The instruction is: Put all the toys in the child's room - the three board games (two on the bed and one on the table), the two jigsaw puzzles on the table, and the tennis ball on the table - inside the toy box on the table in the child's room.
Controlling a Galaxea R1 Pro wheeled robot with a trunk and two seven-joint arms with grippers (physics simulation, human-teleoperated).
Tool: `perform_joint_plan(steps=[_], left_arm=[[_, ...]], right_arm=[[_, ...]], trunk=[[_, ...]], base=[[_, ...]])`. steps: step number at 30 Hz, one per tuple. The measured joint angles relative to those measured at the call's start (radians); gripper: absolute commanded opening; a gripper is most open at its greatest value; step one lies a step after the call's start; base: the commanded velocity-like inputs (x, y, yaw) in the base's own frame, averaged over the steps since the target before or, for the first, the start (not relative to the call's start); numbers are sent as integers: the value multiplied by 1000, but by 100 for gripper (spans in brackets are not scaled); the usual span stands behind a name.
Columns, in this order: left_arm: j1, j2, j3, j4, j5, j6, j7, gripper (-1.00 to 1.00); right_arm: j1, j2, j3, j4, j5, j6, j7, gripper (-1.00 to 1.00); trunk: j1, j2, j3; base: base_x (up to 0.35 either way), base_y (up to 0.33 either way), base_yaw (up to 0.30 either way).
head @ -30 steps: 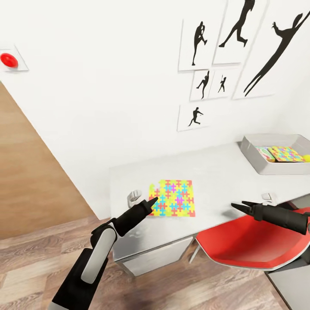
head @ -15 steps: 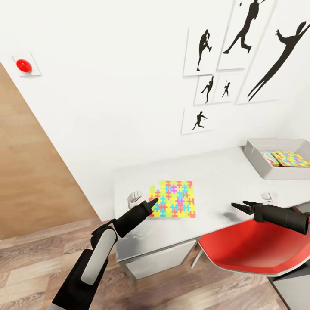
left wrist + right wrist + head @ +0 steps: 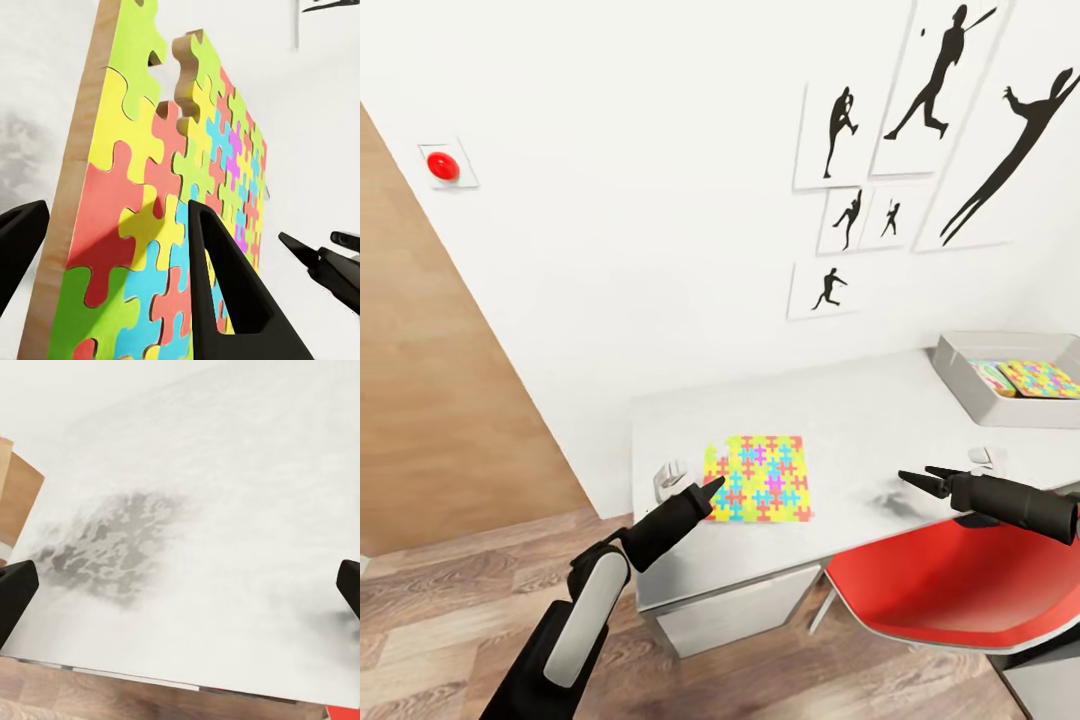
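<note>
- We are judging the task to be partly done: the toy box (image 3: 958, 372), sitting at the far right end of the table (image 3: 880, 420), is already holding at least two colourful flat toys, one of them patterned like a jigsaw. We cannot make out a tennis ball in it.
- We are working on the jigsaw puzzle (image 3: 757, 480), which is held up off the table, still well apart from the toy box.
- Our left gripper (image 3: 712, 488) is holding the puzzle by its left edge. In the left wrist view its fingers (image 3: 221, 285) are standing spread, one over the printed face and the other off beyond the edge — holding the puzzle between them, as far as we can judge.
- Our right gripper (image 3: 920, 480) is hovering over bare tabletop, jaws parted and empty.
- The puzzle (image 3: 172, 217) is looking like a thin stiff board, square, with a pale wood-coloured edge, a matte top of interlocking pieces in yellow, red, green and blue, and one notch missing along its rim.
- The tabletop is smooth pale grey; the toy box is a shallow grey tray with flared walls.
</note>
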Motion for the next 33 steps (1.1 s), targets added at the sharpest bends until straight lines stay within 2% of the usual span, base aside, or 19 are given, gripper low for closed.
perform_joint_plan(steps=[23,33], left_arm=[[31,2,-2,-5,0,-12,0,-100],[76,2,-3,-5,0,-13,3,-100]], right_arm=[[-1,2,4,1,0,0,-1,100],[1,6,7,5,-6,1,-1,100]], trunk=[[0,0,37],[0,0,53]], base=[[0,0,49],[0,0,65]])
